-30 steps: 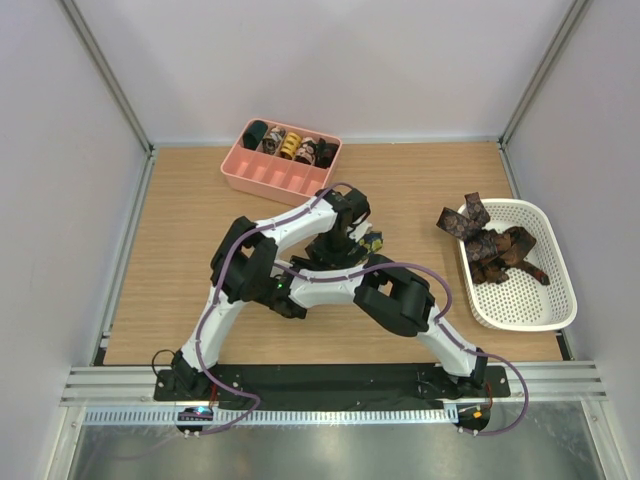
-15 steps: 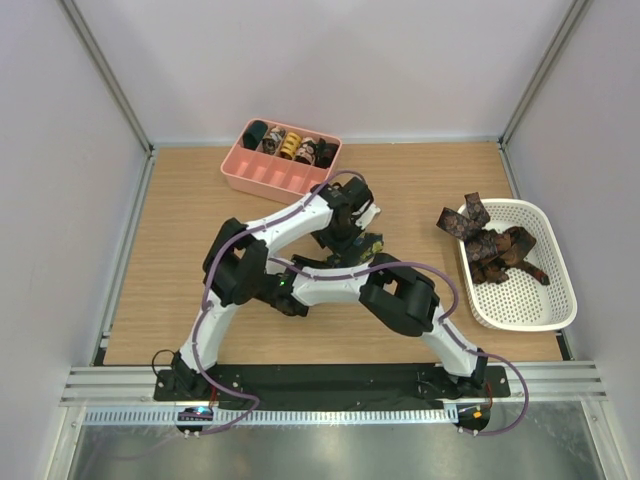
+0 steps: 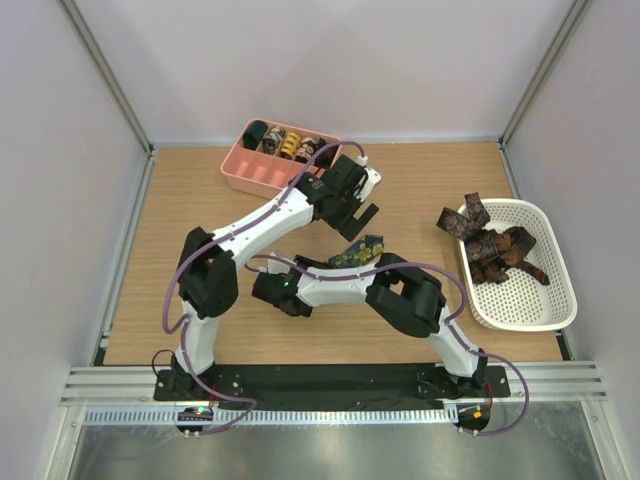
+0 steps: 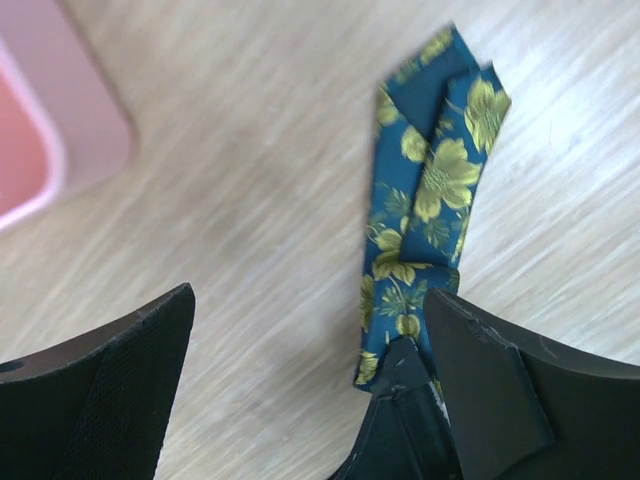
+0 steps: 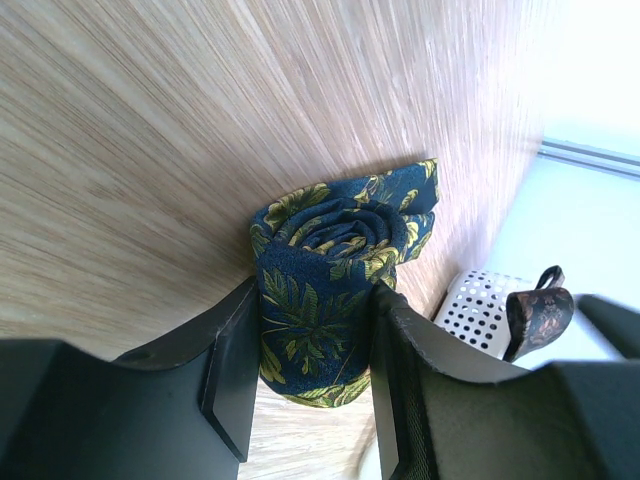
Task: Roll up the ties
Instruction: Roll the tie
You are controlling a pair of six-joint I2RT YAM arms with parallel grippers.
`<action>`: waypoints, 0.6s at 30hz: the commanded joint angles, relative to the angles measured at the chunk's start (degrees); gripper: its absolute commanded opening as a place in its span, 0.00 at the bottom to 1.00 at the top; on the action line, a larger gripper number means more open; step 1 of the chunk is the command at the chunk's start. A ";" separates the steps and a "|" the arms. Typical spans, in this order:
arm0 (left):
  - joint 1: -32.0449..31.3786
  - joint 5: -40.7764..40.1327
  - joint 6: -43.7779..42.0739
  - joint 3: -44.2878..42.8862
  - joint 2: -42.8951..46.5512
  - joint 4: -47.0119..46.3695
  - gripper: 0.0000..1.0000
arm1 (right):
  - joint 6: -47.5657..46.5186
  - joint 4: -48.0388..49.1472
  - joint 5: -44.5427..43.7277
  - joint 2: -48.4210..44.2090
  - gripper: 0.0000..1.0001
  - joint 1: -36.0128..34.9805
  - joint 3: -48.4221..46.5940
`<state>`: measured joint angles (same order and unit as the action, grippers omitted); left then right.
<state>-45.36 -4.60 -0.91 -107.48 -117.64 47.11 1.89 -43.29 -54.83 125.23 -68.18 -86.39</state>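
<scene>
A navy tie with yellow-green leaf print [image 5: 335, 235] is rolled into a coil, with a short tail lying flat on the wood. My right gripper [image 5: 318, 305] is shut on the coil, one finger on each side. In the top view the tie [image 3: 363, 247] [image 3: 350, 258] lies mid-table at my right gripper. My left gripper [image 3: 353, 215] is open and empty just beyond it, towards the pink tray. In the left wrist view the tie's tail [image 4: 432, 190] lies ahead of my open left gripper [image 4: 310, 300], close to its right finger [image 4: 520, 390].
A pink divided tray [image 3: 262, 178] at the back holds several rolled ties [image 3: 290, 147]; its corner shows in the left wrist view [image 4: 50, 130]. A white perforated basket [image 3: 530, 300] at the right holds loose brown patterned ties [image 3: 495, 245] and also shows in the right wrist view [image 5: 480, 310].
My left gripper has lifted off the tie and moved back toward the pink tray, its elbow swinging left. The tie now shows in the top view, still held by my right gripper.
</scene>
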 commanded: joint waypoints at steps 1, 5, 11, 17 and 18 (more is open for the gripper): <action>-0.08 -5.84 2.21 2.18 8.55 -6.76 0.96 | 4.43 3.21 7.89 -2.79 0.22 0.24 1.40; 0.45 -10.24 5.38 6.84 14.10 -11.50 0.99 | 5.58 8.29 13.33 -7.71 0.22 1.82 5.61; 2.91 -18.76 9.78 18.69 24.47 -20.80 1.00 | 6.46 13.75 24.14 -14.66 0.22 5.86 10.97; 8.97 -20.53 20.49 31.79 35.70 -30.14 1.00 | 7.07 17.00 33.63 -19.75 0.22 9.64 14.75; 9.41 -20.54 22.33 33.72 36.86 -31.37 1.00 | 7.42 17.70 34.78 -20.37 0.22 10.26 16.06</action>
<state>-37.76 -21.65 13.67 -77.19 -86.13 24.75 5.54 -30.37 -31.35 107.42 -59.00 -73.01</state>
